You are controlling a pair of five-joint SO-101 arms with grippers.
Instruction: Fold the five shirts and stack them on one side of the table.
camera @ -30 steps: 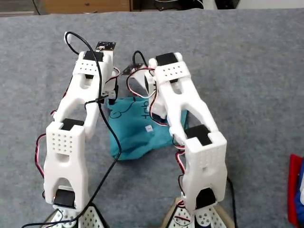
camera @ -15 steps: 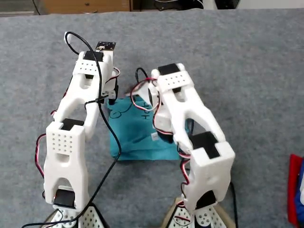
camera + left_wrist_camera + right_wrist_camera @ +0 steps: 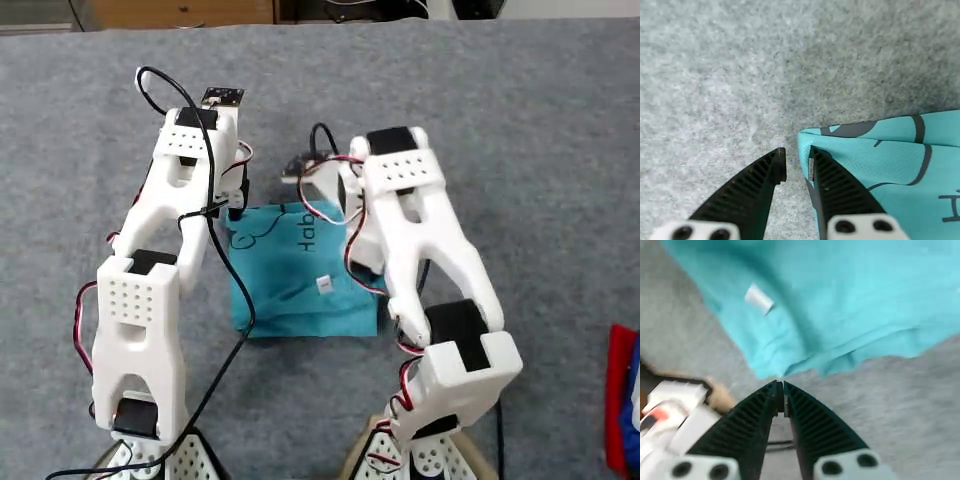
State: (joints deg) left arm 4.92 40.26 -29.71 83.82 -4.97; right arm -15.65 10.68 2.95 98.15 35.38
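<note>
A teal shirt point(image 3: 290, 285) lies folded into a flat rectangle on the grey table, between my two arms, with a small white tag point(image 3: 324, 286) on top. In the left wrist view my left gripper point(image 3: 796, 164) sits at the shirt's far left corner point(image 3: 807, 135). It is open by a narrow gap, with one finger point(image 3: 827, 182) over the cloth and the other over bare table. In the right wrist view my right gripper point(image 3: 780, 390) is shut and holds nothing. It hangs just off the shirt's point(image 3: 840, 300) hem, over the grey surface, near the tag point(image 3: 759, 299).
Red and blue cloth point(image 3: 625, 400) shows at the table's right edge. The grey table point(image 3: 540, 150) spreads wide to the right and far side. The arm bases point(image 3: 160, 450) stand at the near edge, and cables loop above the shirt.
The right arm has swung out to the right, off the shirt. The shirt's near right part, bunched before, now lies flat and square. The left arm has not moved.
</note>
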